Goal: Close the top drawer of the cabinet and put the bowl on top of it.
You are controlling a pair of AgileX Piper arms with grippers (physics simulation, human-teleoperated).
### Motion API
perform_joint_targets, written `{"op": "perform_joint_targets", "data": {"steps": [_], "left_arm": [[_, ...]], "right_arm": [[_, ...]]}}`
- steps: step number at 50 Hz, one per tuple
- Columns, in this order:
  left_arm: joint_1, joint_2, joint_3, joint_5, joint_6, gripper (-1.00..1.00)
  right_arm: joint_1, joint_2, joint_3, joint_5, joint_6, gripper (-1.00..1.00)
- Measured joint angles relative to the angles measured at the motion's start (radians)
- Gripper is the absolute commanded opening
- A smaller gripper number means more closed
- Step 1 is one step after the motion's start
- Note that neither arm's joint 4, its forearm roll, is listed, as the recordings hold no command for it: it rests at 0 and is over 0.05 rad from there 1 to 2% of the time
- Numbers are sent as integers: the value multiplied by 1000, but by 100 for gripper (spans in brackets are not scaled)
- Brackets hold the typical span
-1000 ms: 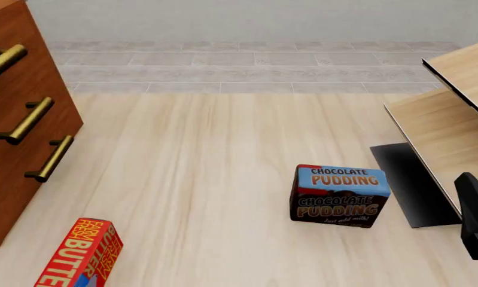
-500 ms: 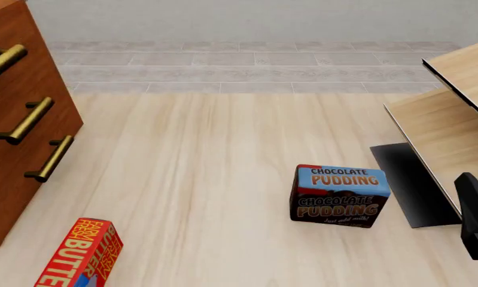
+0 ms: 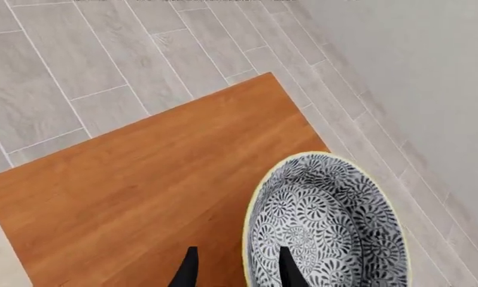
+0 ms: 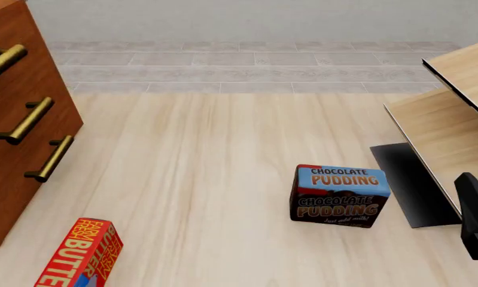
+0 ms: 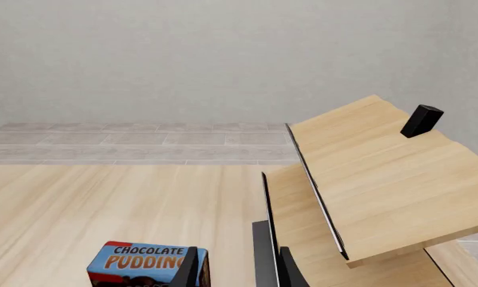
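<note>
Boxes read "CHOCOLATE PUDDING" point(image 4: 339, 196) and "FARM FRESH BUTTER" point(image 4: 81, 254).

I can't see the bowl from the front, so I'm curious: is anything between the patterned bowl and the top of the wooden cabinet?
Nothing visible. The grey-and-white floral bowl is over the reddish-brown wooden cabinet top, whose visible surface is bare. The left claw has one finger inside the rim, one outside.

table middle point(image 4: 222, 179): open | obstacles: pudding box point(image 4: 339, 196), butter box point(image 4: 81, 254), cabinet point(image 4: 15, 119), shelf unit point(image 4: 454, 131)
</note>
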Motion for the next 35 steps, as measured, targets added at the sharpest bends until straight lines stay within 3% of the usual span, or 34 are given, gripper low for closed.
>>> {"op": "perform_joint_targets", "data": {"steps": [16, 35], "left_arm": [[-37, -52, -134, 123, -32, 100], [-76, -151, -176, 206, -30, 100]], "right_arm": [[0, 0, 0, 0, 0, 100], [0, 0, 0, 0, 0, 100]]}}
